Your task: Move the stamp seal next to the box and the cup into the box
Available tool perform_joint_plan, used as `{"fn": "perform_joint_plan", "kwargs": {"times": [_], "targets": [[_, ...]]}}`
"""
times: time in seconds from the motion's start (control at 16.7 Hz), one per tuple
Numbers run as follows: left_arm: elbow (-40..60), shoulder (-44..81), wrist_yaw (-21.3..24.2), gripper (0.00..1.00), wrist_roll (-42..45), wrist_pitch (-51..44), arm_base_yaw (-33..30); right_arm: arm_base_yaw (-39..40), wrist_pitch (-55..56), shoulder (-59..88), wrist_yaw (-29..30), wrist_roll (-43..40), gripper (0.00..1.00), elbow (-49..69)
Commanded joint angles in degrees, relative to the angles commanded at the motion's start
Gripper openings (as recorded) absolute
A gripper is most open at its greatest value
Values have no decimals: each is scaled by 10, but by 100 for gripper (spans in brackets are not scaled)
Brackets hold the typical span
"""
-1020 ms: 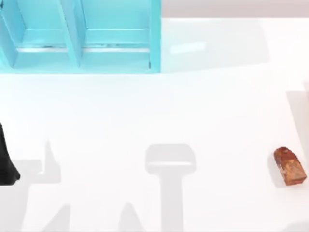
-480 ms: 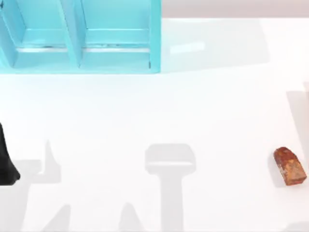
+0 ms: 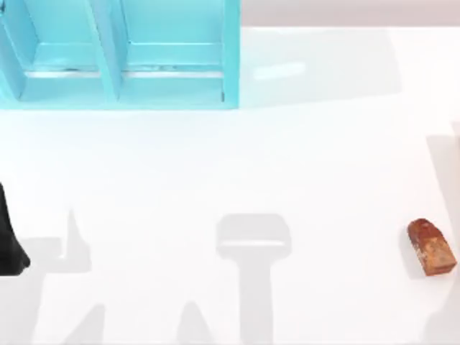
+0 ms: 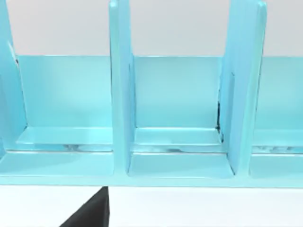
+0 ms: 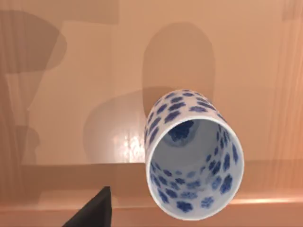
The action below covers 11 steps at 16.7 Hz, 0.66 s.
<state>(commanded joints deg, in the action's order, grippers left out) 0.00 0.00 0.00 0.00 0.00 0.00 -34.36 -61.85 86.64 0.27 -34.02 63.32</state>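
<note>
Only the shadow at the bottom right corner has moved across the last second in the top view: stamp seal (image 3: 431, 247) and box sit where they were. Stamp seal is on the white table (image 3: 237, 158) at the far right, toward the near edge, lying over with its rounded top pointing up-left, well apart from the box. Box (image 3: 230, 57) is the turquoise one at the top left, split by upright dividers into compartments; left wrist view looks straight into it (image 4: 120, 94), three compartments visible, all with bare floors.

Left arm (image 3: 8, 237) is the dark shape at the table's left edge, parked. Left claw: can't tell how far open it is or whether it has hold of anything; the left wrist view gives just a dark wedge at the frame edge.

Cup (image 5: 194, 156) shows in the right wrist view, white with blue flower pattern, mouth toward the camera, blue mark on its inside bottom. It stands on a glossy tan wood-like surface (image 5: 71, 94), with a raised lip of the same material nearby, casting a soft shadow. Right claw: same story, can't tell its opening or its hold.

Table surface is plain glossy white with grey arm shadows along the near side. Beyond the far edge, a flat pale grey backdrop.
</note>
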Motion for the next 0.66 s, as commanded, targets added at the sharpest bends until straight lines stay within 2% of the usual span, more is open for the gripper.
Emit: {"fn": "perform_joint_plan", "kwargs": {"times": [0.3, 0.66], "targets": [[0, 0, 0, 100, 0, 0, 0, -6, -101, -12, 28, -2, 100, 60], [0, 0, 0, 100, 0, 0, 0, -7, -149, -1, -10, -5, 100, 101]]}}
